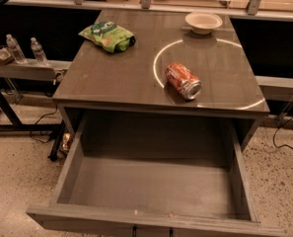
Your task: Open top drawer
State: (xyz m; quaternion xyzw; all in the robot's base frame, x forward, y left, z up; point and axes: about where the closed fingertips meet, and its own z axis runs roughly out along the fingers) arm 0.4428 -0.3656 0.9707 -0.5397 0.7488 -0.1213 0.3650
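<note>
The top drawer (136, 215) fills the 6 o'clock part of the camera view. It is pulled far out of the grey cabinet towards the camera, and its deep grey box lies open to the eye. Its front rim runs along the bottom edge of the view, and two small dark stubs (134, 229) show just below that rim, mid-front. The gripper is outside the view, so what it may hold cannot be told.

Speckled floor (18, 181) lies at 8 o'clock and at 4 o'clock. A small shiny thing (66, 142) sits on the floor just beside the cabinet's left side, and a dark cable (40, 127) trails near it.

Above the drawer is the cabinet's flat tabletop (111, 78). Near its middle, towards 1 o'clock from the drawer, an orange-red can (183, 81) lies on its side, its silver end turned to 4 o'clock. A thin white ring (158, 58) curves on the tabletop around the can.

Farther back, at 11 o'clock on the tabletop, lies a green snack bag (107, 35). At 1 o'clock, near the far edge, stands a pale bowl (203, 21), well apart from the bag.

At 10 o'clock, off the tabletop, two clear bottles (13, 48) stand upright on a low side ledge (27, 69).
</note>
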